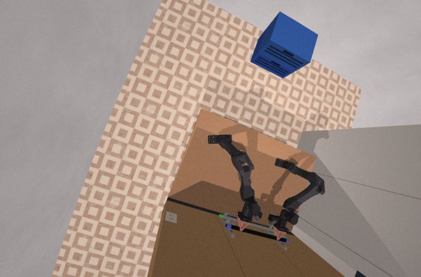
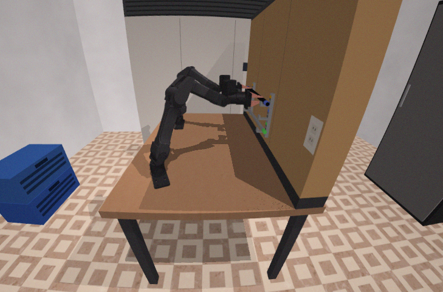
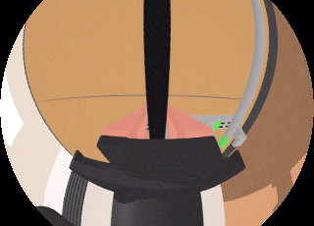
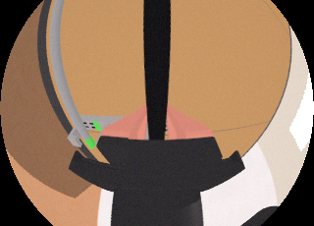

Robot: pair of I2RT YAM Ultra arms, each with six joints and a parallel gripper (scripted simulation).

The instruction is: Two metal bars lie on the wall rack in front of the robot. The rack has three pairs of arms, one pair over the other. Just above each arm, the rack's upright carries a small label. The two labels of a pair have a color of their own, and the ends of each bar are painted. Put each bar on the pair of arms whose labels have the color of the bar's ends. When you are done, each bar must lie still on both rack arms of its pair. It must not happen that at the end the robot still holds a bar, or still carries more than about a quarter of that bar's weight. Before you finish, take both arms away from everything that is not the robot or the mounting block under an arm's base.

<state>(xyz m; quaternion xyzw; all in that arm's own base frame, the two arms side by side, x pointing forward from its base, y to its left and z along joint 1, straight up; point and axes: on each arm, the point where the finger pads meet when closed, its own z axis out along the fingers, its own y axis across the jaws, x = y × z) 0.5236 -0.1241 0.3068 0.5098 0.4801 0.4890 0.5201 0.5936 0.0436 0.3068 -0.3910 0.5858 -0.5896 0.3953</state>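
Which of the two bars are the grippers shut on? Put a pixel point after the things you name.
The black bar (image 1: 258, 232) (image 2: 260, 98) (image 3: 157, 49) (image 4: 157, 49) with blue ends; the other, a gray bar (image 1: 258, 225) (image 2: 256, 120) (image 3: 260, 39) (image 4: 56, 39) with green ends, sits lower.

The rack (image 1: 232, 235) (image 2: 272, 100) is on the wall (image 1: 197, 251) (image 2: 318, 69), before both arms. The upper bar (image 1: 260, 232) (image 3: 157, 49) (image 4: 157, 49) is between the fingers of the left gripper (image 1: 278, 238) (image 3: 157, 107) and right gripper (image 1: 241, 228) (image 3: 157, 110) (image 4: 156, 108); the lower bar (image 1: 258, 225) (image 2: 256, 120) (image 3: 259, 39) (image 4: 56, 39) lies on the rack's bottom pair. An outlet (image 1: 171, 217) (image 2: 313, 134) is right of the rack. Behind the table (image 1: 191, 160) (image 2: 208, 215) are boxes (image 1: 292, 36) (image 2: 28, 179).
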